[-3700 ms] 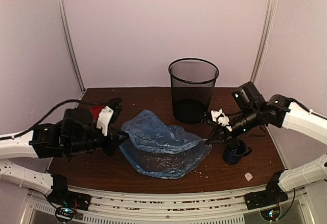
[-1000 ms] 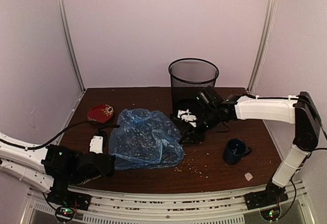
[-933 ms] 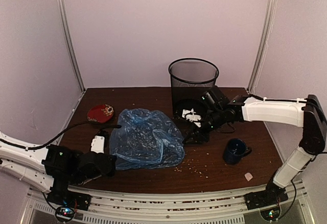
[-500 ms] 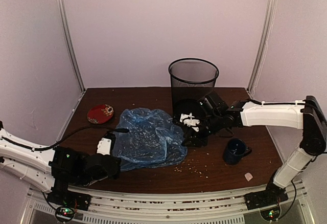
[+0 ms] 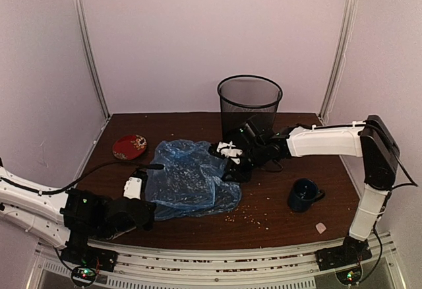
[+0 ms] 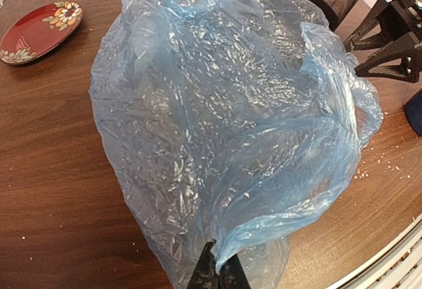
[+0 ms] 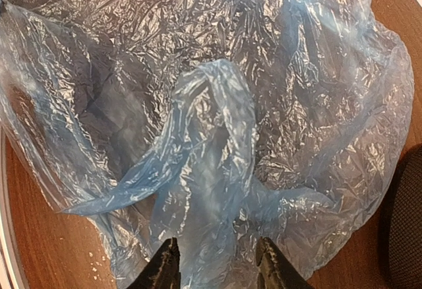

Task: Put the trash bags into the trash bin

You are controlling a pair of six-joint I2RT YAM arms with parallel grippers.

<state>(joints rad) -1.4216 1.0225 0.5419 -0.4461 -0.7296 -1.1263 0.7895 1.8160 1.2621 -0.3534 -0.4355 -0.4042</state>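
The trash bag [image 5: 188, 178] is a crumpled light-blue film heap on the brown table, left of centre. It fills the left wrist view [image 6: 231, 117] and the right wrist view [image 7: 217, 104]. My left gripper [image 5: 146, 204] sits low at the bag's near-left edge, shut on a fold of the film [image 6: 217, 277]. My right gripper [image 5: 231, 167] is open at the bag's right edge, its fingers spread over the film [image 7: 217, 256], holding nothing. The black mesh trash bin [image 5: 249, 114] stands upright behind the right gripper, apart from the bag.
A dark blue mug [image 5: 303, 195] stands at the right. A red patterned plate [image 5: 130, 146] lies at the far left. Crumbs [image 5: 247, 218] are scattered in front of the bag. A small pale scrap [image 5: 321, 227] lies near the front right edge.
My right gripper has moved left from beside the bin to the bag's right edge. My left gripper keeps hold of the bag's near edge; the bag's right side has moved left.
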